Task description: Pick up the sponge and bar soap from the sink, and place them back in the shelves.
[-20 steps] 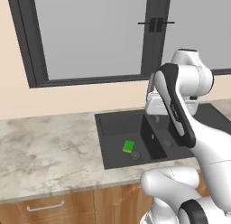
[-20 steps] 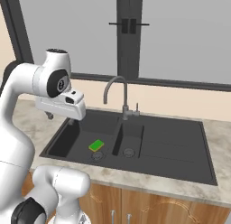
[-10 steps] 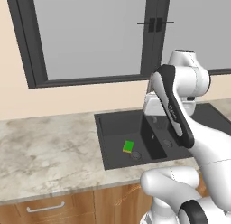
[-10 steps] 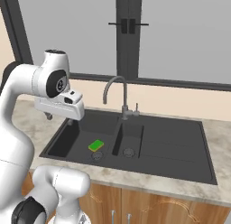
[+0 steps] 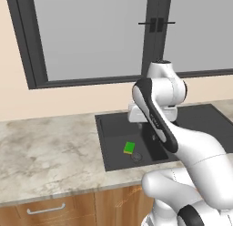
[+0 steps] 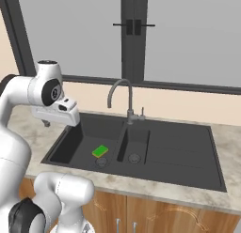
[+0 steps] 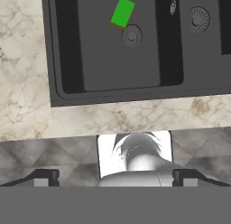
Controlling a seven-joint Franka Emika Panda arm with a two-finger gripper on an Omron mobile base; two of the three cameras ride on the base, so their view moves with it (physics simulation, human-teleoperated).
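The green sponge (image 5: pixel 129 148) (image 6: pixel 100 151) (image 7: pixel 122 12) lies flat on the floor of the left basin of the black sink (image 5: pixel 111 129) (image 6: pixel 188 159) (image 7: pixel 63 60), right beside that basin's drain. My gripper (image 7: pixel 116 178) (image 6: pixel 46 123) hangs high above the sink's left side, pointing down. It is open wide, with nothing between the fingertips (image 7: pixel 43 177). The sponge lies well below it, at the top of the hand view. The bar soap and the shelves are out of view.
A grey gooseneck faucet (image 6: pixel 120 93) rises behind the divider between the basins. Marble counter (image 5: pixel 45 152) (image 6: pixel 155 187) surrounds the sink, with wooden cabinet fronts (image 5: pixel 68 207) below. A dark-framed window (image 5: pixel 91 33) fills the wall behind.
The hand has swung a little to the left over the sink, still open. The sponge has not moved.
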